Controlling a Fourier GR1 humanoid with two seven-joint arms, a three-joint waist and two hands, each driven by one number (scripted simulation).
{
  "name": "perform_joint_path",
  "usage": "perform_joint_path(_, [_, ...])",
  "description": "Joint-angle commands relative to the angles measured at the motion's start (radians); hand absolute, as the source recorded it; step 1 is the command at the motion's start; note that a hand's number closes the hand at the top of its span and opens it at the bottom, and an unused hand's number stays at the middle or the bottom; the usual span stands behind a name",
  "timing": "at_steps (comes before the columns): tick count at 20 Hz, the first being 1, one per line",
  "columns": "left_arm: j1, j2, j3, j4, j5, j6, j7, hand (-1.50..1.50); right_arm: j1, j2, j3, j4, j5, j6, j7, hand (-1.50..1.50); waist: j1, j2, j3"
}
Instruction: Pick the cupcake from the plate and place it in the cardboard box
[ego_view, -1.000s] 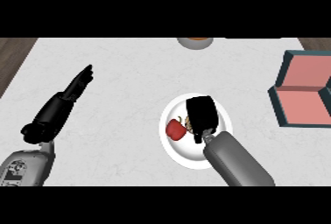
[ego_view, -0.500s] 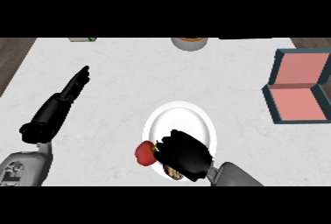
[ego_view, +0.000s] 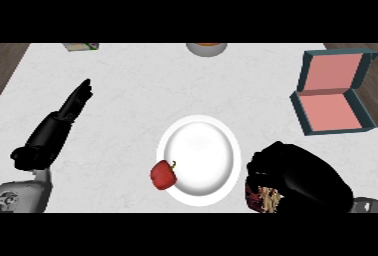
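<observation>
Nearby, red pepper (ego_view: 163, 174) on plate (ego_view: 199, 145)

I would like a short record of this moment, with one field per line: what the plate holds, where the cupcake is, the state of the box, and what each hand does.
plate: white, centre of the counter, its middle bare
red pepper: on the plate's lower left rim
cupcake: off the plate, held in the right hand, mostly hidden
right hand: curled round the cupcake, right of the plate
cardboard box: open, pink inside, at the right edge, nothing in it
left hand: open, fingers straight, resting at the left
task state: cupcake not yet in the box
</observation>
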Motion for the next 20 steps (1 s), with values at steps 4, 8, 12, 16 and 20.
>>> perform_joint_path(4, [0.004, -0.026, -0.029, 0.01, -0.007, -0.009, -0.03, 0.0, 0.056, -0.187, -0.459, 0.023, -0.432, 0.117, -0.04, 1.5, 0.045, 0.016, -0.002])
perform_joint_path(8, [-0.025, -0.024, -0.037, 0.01, -0.016, -0.019, -0.036, 0.0, 0.007, -0.266, -0.642, 0.2, -0.596, 0.242, -0.079, 1.5, 0.069, 0.017, -0.002])
perform_joint_path(12, [-0.048, -0.003, -0.008, -0.001, 0.016, -0.065, -0.006, 0.0, -0.15, -0.25, -0.625, 0.404, -0.501, 0.265, -0.07, 1.5, 0.097, 0.019, -0.002])
perform_joint_path(16, [-0.008, -0.027, -0.05, -0.032, -0.009, -0.059, -0.015, 0.0, -0.229, -0.324, -0.566, 0.633, -0.329, 0.26, -0.217, 1.5, 0.124, 0.025, -0.001])
perform_joint_path(20, [-0.109, -0.06, -0.067, 0.032, -0.04, -0.027, 0.011, 0.0, -0.312, -0.368, -0.44, 0.744, -0.213, 0.348, -0.194, 1.5, 0.13, 0.033, -0.002])
